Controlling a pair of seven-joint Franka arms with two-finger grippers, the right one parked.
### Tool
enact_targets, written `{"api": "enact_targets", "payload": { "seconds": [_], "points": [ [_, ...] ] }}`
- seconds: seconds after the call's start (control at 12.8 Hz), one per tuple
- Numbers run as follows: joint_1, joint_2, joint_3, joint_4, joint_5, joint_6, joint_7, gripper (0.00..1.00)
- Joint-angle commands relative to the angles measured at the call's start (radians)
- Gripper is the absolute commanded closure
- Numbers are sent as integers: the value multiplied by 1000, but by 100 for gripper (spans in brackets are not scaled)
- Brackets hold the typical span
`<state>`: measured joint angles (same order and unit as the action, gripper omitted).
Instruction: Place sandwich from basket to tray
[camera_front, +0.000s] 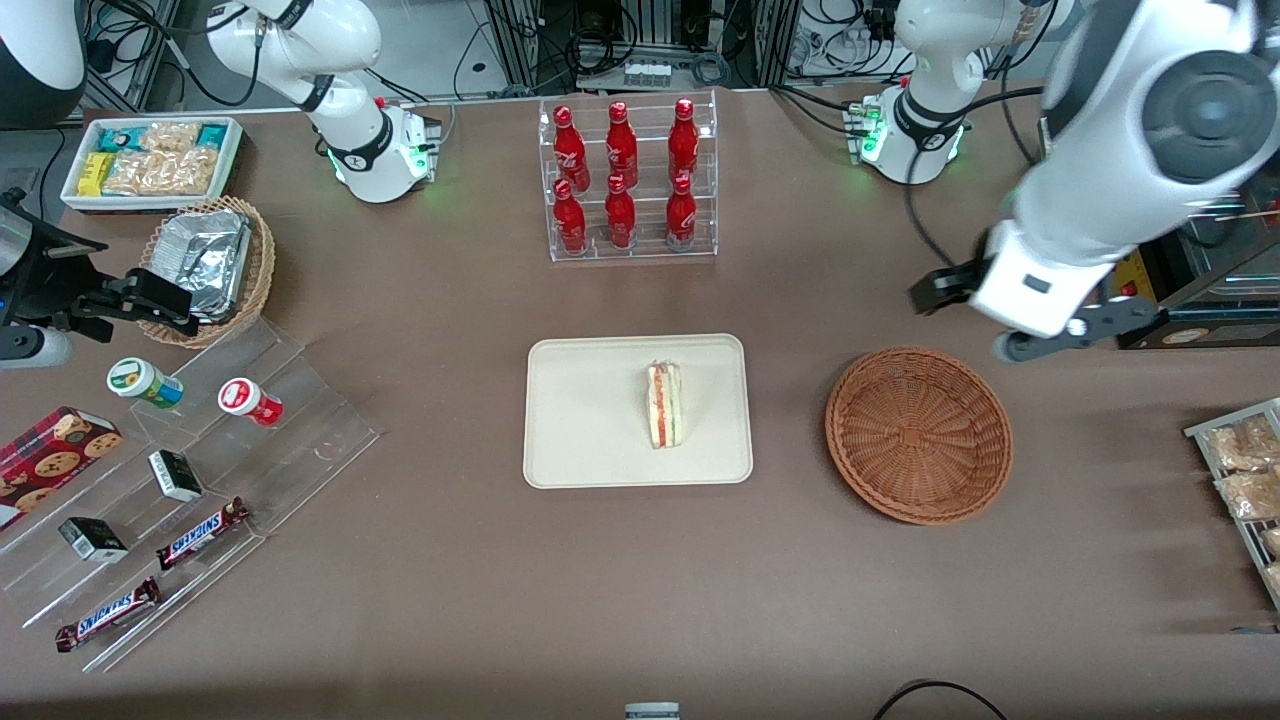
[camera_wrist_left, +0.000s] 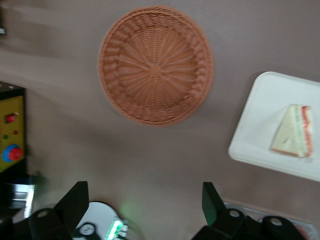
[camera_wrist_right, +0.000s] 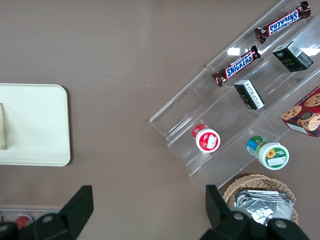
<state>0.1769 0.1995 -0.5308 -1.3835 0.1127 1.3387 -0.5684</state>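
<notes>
While my gripper (camera_wrist_left: 142, 205) hangs up in the air with its fingers (camera_wrist_left: 75, 200) spread wide apart and nothing between them, it sits high above the brown table (camera_front: 420, 560), toward the working arm's end and a bit farther from the front camera than the basket (camera_front: 918, 435). Looking straight down from my wrist, the round reddish-brown wicker basket has nothing in it, just the woven bottom showing. Beside it, apart from it with a strip of bare tabletop between, is the cream-white tray (camera_front: 580, 420), and the sandwich (camera_front: 663, 404) is standing on edge on that tray, roughly in the middle, with its red and green filling edge turned upward. So yeah, sandwich is on the tray, not touching the rim anywhere I can see. Farther from the front camera than the tray there's a clear rack of red bottles (camera_front: 626, 180), six of them standing upright in two rows. Way off toward the parked arm's end there's a clear stepped stand (camera_front: 300, 420) with candy bars (camera_front: 203, 533), small dark boxes and a couple of little tubs on it, a cookie box (camera_front: 50, 460) next to it, a lighter wicker basket with foil containers (camera_front: 205, 260), and a white bin of snack packets (camera_front: 150, 160).
</notes>
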Motion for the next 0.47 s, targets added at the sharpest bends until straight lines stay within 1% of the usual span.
{"api": "enact_targets", "payload": {
  "seconds": [0.0,0.08,0.16,0.23,0.31,0.39],
  "points": [
    [100,-104,0,-124,-39,11,184,0],
    [95,-127,49,-150,-41,14,268,0],
    [45,-156,142,-181,-56,23,332,0],
    [-24,-204,267,-236,-89,57,393,0],
    [-75,-269,366,-320,-111,104,457,0],
    [-108,-332,424,-407,-117,149,507,0]
  ]
}}
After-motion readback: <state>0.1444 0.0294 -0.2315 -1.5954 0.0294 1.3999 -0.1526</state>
